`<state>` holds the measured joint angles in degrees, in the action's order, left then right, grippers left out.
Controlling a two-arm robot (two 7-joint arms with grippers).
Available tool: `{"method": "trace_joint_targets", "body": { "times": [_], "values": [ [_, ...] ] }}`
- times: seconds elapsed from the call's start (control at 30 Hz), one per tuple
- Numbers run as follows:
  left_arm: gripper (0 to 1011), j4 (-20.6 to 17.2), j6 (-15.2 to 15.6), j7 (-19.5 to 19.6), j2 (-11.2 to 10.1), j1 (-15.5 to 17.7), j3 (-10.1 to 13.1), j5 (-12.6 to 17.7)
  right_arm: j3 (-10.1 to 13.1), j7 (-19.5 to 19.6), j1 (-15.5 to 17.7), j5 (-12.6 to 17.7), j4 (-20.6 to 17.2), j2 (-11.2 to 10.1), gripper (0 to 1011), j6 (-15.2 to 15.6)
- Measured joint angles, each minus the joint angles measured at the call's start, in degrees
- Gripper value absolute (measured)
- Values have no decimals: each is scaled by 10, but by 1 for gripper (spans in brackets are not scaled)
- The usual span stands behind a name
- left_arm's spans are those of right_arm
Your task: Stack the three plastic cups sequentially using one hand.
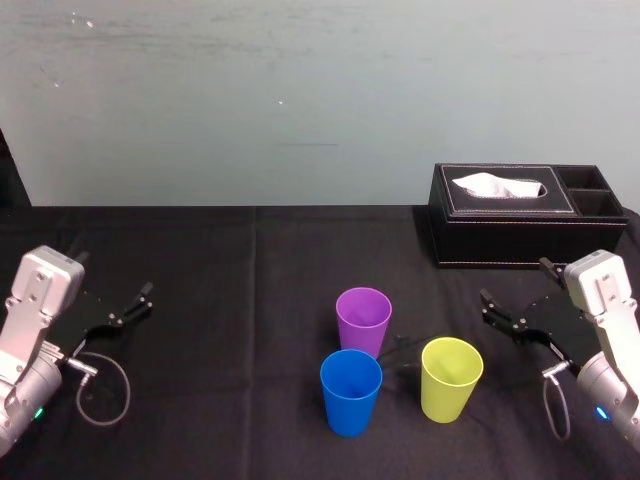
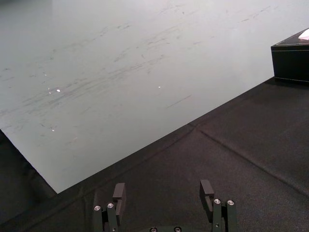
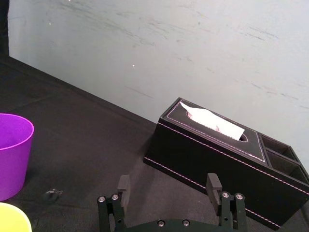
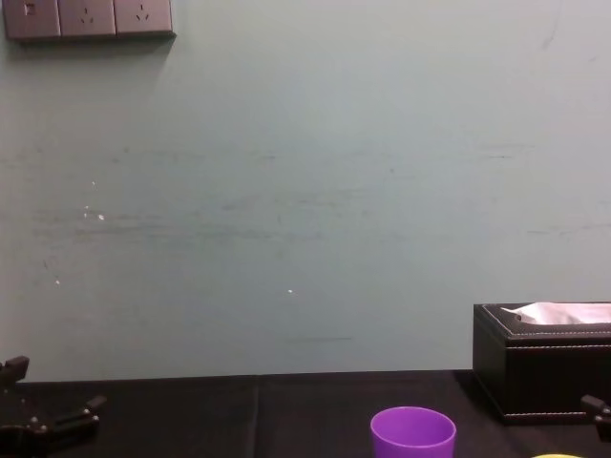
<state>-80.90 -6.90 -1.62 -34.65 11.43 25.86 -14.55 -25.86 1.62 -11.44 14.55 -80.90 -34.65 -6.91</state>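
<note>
Three cups stood upright and unstacked near the middle of the black tabletop (image 1: 220, 300), mouths up. The purple cup (image 1: 363, 318) was farthest back, the blue cup (image 1: 351, 390) just in front of it and nearest the robot, and the yellow-green cup (image 1: 451, 378) beside the blue one on the robot's right. The right gripper (image 1: 514, 282) hung low over the tabletop to the right of the yellow-green cup, in front of a black tissue box (image 1: 520, 215), its jaws spread wide and holding nothing. The left gripper (image 1: 138, 303) sat at the far left, well apart from the cups, jaws likewise wide and empty.
</note>
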Motion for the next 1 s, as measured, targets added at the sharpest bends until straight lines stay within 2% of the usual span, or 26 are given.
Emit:
{"method": "trace_joint_targets", "body": {
  "times": [0.63, 0.9, 1.0],
  "values": [
    [1000, 0, 0, 0, 0, 0, 0, 0, 1, 0, 0, 0, 0, 0, 1003, 0],
    [1000, 0, 0, 0, 0, 0, 0, 0, 14, -7, 5, -3, -9, 9, 1003, -3],
    [1000, 0, 0, 0, 0, 0, 0, 0, 25, -8, 19, 0, -28, 9, 1003, -2]
  ]
}}
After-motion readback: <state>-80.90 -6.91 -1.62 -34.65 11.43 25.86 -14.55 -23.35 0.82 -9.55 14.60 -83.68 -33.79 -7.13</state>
